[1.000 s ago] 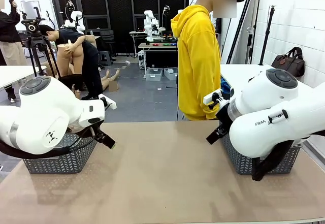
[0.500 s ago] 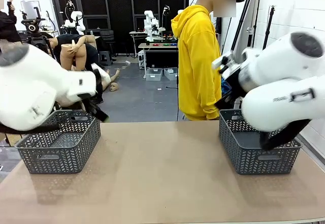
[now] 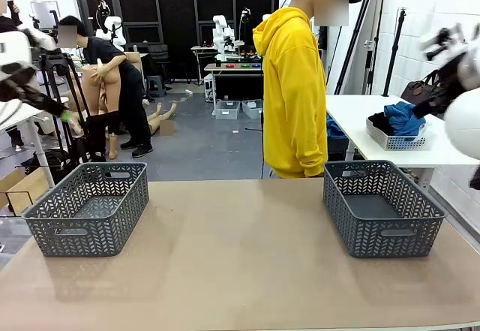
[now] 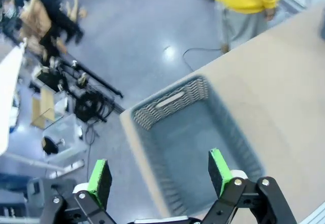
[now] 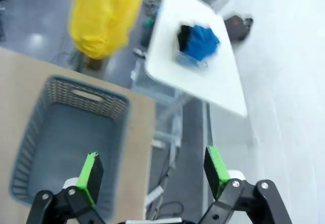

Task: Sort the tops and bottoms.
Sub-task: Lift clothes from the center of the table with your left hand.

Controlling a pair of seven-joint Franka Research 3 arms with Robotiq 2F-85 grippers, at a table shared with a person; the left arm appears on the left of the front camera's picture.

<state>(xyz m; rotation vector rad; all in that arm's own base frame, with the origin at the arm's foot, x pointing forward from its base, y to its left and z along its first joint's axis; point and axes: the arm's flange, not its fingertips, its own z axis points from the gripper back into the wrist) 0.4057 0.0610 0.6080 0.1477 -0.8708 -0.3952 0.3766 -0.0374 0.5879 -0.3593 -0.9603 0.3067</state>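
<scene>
The right gripper (image 5: 153, 170) hangs released, pads wide, above a grey basket (image 5: 86, 96). Well beyond it, on a white side table (image 5: 223, 87), a crumpled bright blue garment (image 5: 202, 41) lies bunched against a black garment (image 5: 184, 35) in a small tray (image 3: 390, 142). The left gripper (image 4: 160, 170), likewise spread and empty, hovers over the other grey basket (image 4: 167, 99).

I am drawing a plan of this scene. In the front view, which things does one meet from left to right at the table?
left grey basket → person in the yellow hoodie → right grey basket
</scene>
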